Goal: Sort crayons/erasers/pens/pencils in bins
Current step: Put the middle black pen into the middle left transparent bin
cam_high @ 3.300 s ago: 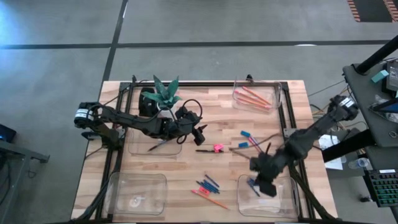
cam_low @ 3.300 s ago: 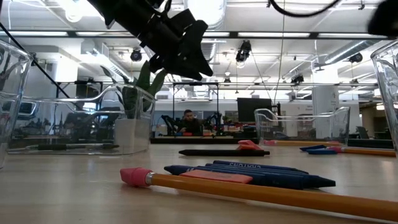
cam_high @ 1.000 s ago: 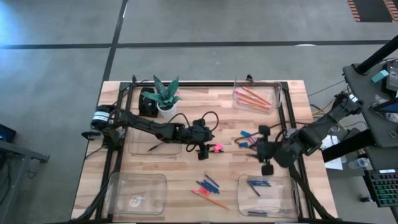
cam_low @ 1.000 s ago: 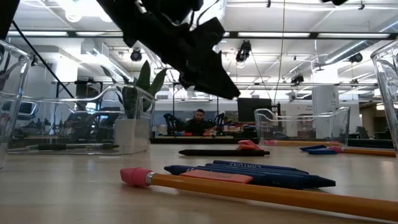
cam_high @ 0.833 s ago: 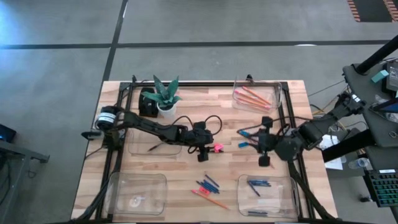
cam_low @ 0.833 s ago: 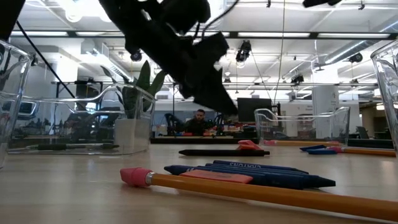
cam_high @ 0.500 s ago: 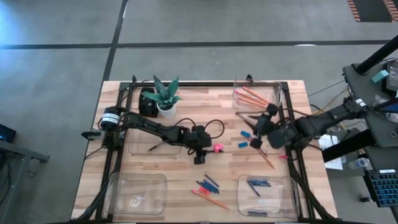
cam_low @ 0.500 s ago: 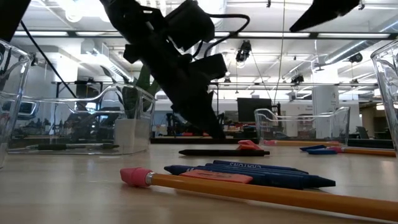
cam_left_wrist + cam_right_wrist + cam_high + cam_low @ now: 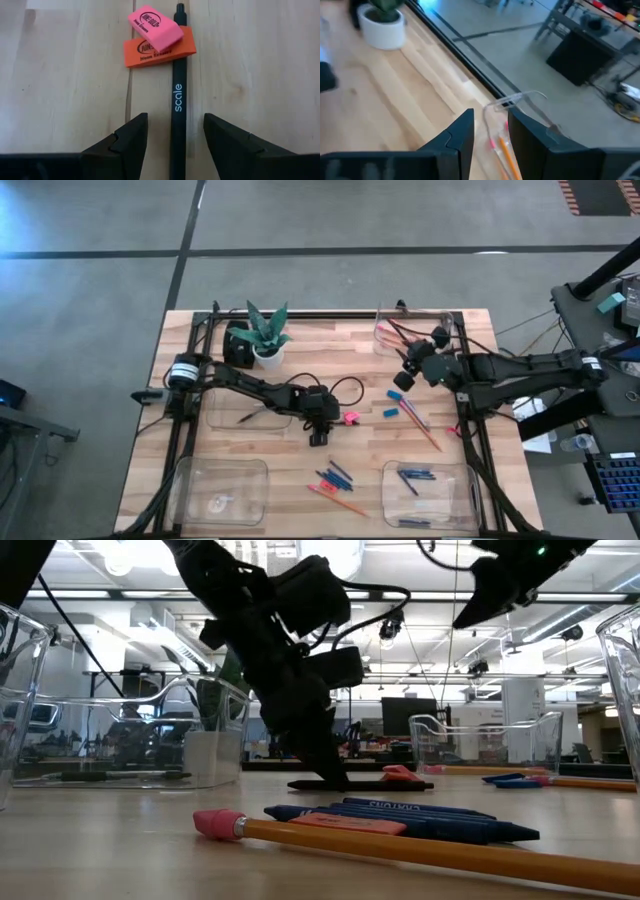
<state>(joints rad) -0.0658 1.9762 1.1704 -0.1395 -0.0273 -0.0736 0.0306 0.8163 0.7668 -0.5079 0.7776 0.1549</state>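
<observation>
Centre frame, left pincer [image 9: 172, 135] straddles a black pen [image 9: 178, 107], open and empty, closing likely next; right pincer [image 9: 490, 131], apparently empty, nears the upper-right bin [image 9: 384, 323]

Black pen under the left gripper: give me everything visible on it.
The black pen is a slim matte stick with white "scale" lettering on the barrel, lying flat on the wooden table. It runs lengthwise between the open fingers of the left gripper, which straddle it without touching. Across it near its far end lies an orange eraser, which has a pink eraser stacked on it. In the low view the gripper's tips are down at the pen.
</observation>
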